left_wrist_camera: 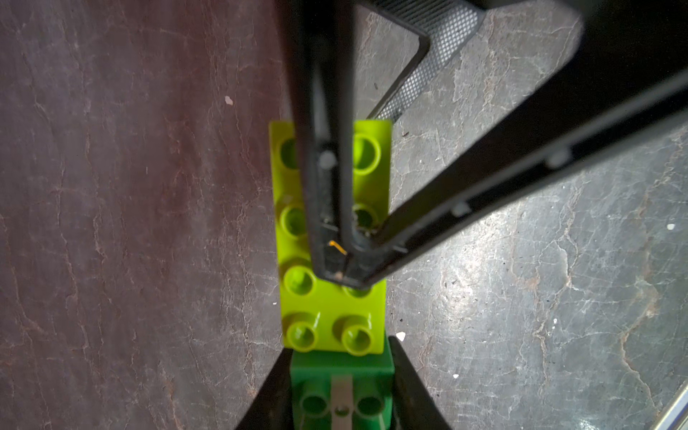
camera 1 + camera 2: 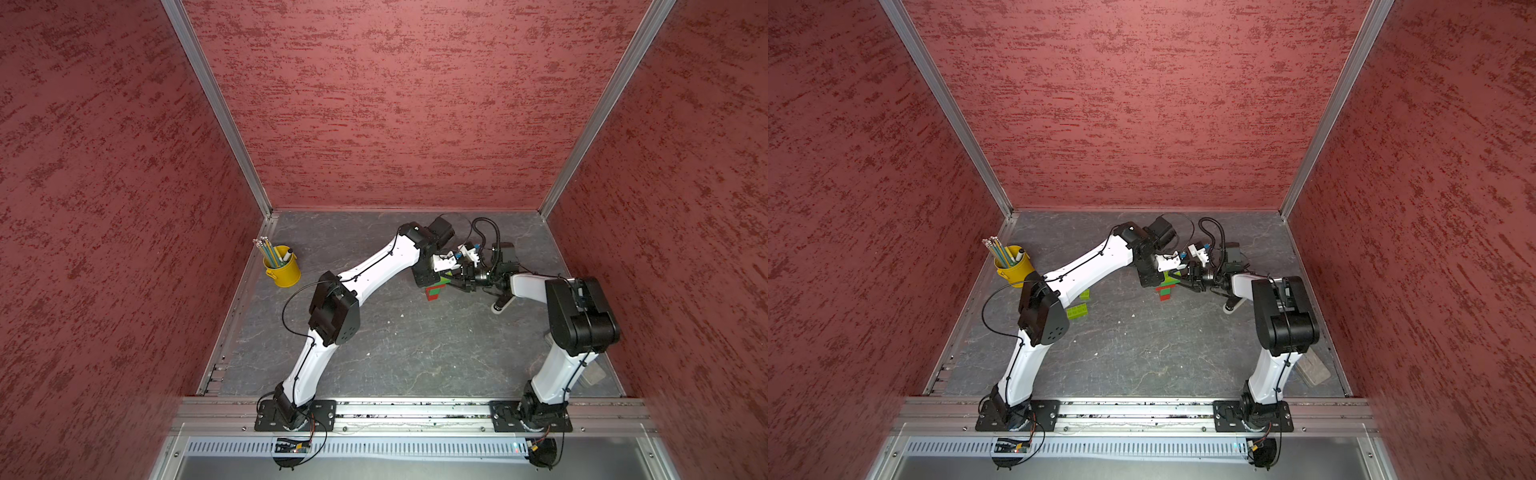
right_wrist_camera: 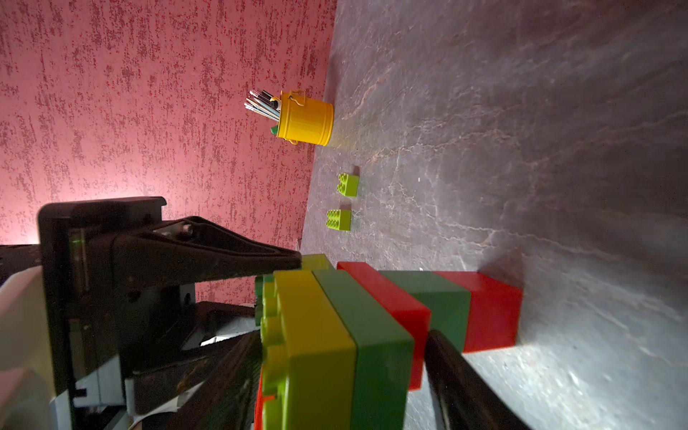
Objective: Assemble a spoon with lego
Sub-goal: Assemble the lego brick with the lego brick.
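Observation:
The spoon (image 2: 1165,289) stands upright on the grey table, also seen in the right wrist view (image 3: 491,309): red foot, green, red, dark green, then a lime oblong brick (image 1: 331,309) on top. My left gripper (image 1: 342,372) comes down from above and is shut on a dark green brick (image 1: 342,366) at one end of the lime brick. My right gripper (image 3: 342,372) reaches in from the side and is shut on the spoon's head: one finger lies on the lime studs, the other under the wide red brick. Its upper finger (image 1: 324,167) crosses the lime brick.
Two loose lime lego bricks (image 2: 1077,311) (image 2: 1084,294) lie left of the build, partly behind my left arm. A yellow cup (image 2: 282,270) of pencils stands at the back left by the wall. A grey block (image 2: 1314,368) lies beside my right arm's base.

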`<state>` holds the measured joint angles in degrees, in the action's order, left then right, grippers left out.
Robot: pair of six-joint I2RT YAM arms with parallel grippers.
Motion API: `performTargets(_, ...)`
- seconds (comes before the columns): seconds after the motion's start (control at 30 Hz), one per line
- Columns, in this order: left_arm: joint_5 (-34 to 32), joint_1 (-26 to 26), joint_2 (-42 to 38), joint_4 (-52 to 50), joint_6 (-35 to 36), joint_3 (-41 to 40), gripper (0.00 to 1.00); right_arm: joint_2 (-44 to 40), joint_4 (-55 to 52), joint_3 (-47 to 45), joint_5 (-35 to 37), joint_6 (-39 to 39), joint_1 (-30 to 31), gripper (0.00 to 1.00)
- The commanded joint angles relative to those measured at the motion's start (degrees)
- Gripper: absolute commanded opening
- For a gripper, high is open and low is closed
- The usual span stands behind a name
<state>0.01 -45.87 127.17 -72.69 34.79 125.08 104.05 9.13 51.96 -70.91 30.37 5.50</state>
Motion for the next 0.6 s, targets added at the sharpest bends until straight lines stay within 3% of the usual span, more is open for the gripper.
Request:
performTargets(0.0,1.33,0.17,1.99,-1.28,-0.36,1.96,0.12,1.33,-1.89,0.76,0.51,-1.76,0.82,0.7)
performTargets(0.57,0.75,0.03,8.29,-5.45,-1.24,7.1,0.09,1.29,-3.57,1.02,0.95,-2.96,1.01,0.69)
